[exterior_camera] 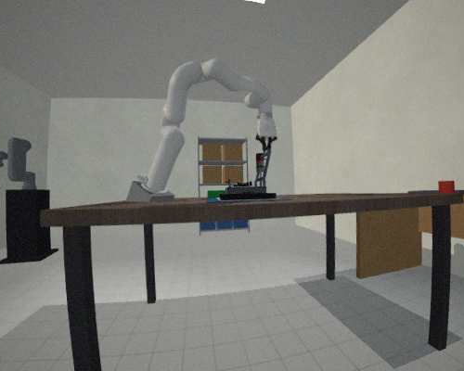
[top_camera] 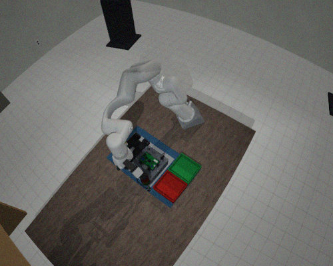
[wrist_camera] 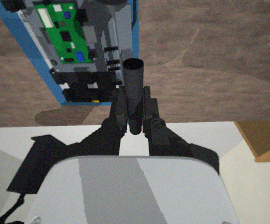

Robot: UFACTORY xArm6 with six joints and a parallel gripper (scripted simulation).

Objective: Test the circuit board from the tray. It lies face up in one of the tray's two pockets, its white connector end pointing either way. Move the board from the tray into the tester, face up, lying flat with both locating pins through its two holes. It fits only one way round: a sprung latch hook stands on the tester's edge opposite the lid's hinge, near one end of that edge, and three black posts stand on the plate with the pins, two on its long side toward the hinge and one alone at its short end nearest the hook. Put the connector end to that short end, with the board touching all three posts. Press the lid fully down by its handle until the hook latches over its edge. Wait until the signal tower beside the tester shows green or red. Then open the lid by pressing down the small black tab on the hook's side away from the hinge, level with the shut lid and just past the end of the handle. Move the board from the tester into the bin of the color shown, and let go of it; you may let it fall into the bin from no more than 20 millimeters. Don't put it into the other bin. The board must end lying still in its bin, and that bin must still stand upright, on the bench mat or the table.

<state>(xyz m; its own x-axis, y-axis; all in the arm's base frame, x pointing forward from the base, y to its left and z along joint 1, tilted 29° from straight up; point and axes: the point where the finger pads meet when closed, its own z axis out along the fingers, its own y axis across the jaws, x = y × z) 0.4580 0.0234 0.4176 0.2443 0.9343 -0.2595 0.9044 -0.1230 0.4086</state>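
Note:
The green circuit board [top_camera: 149, 160] lies face up in the grey tester on the blue mat. In the wrist view the board [wrist_camera: 63, 32] shows at the top left, with its white connector end toward the top of the picture. The tester's lid [exterior_camera: 262, 169] stands raised and steep. My gripper [wrist_camera: 134, 96] is shut on the lid's dark round handle [wrist_camera: 133, 82], which runs between the fingers. In the side view the gripper [exterior_camera: 265, 139] is at the top of the raised lid, well above the tester [exterior_camera: 246, 190].
The black tray [top_camera: 138, 142] lies behind the tester. The green bin [top_camera: 184, 167] and the red bin [top_camera: 170, 186] stand side by side to the right of the tester. The signal tower [top_camera: 144, 181] stands at the tester's near corner; its light cannot be read.

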